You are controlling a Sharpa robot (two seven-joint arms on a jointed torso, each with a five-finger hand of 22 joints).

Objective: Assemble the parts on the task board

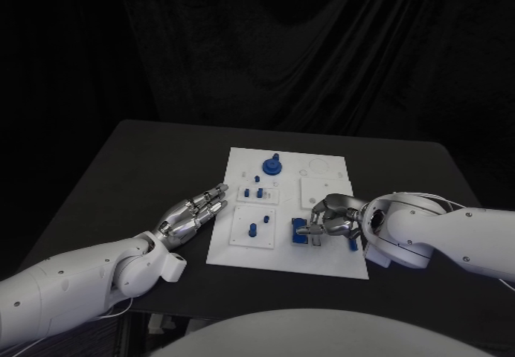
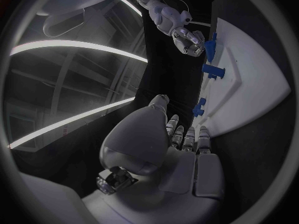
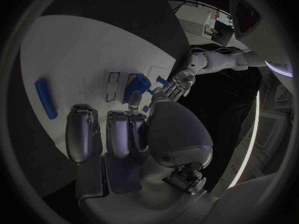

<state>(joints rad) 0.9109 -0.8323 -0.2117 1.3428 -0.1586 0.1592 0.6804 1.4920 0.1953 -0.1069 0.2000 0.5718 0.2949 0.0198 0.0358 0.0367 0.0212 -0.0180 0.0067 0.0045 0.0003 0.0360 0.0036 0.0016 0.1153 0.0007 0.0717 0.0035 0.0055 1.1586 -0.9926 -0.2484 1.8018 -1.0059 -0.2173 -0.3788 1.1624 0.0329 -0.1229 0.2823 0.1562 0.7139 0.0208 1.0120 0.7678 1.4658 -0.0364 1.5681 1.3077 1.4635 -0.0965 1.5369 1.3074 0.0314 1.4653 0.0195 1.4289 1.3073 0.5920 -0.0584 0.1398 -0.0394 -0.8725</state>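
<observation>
Right hand [image 1: 327,222] working at a blue part [image 1: 299,236] at the task board [image 1: 333,262]'s 6 o'clock edge.
Fingers curl over the part; actual grip cannot be confirmed. Left hand [image 1: 193,214] rests at 9 o'clock, fingers extended, holding nothing. Part appears light, rigid, slick; grasp its sides.

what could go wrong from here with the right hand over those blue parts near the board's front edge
1. The right robot hand hangs close over the blue part near the task board's front edge; a clumsy close could knock it off the edge.
2. Its fingers hide a little of the part from the head view, so alignment may be misjudged.
3. The left robot hand lies open at the board's left edge and could nudge it.
</observation>
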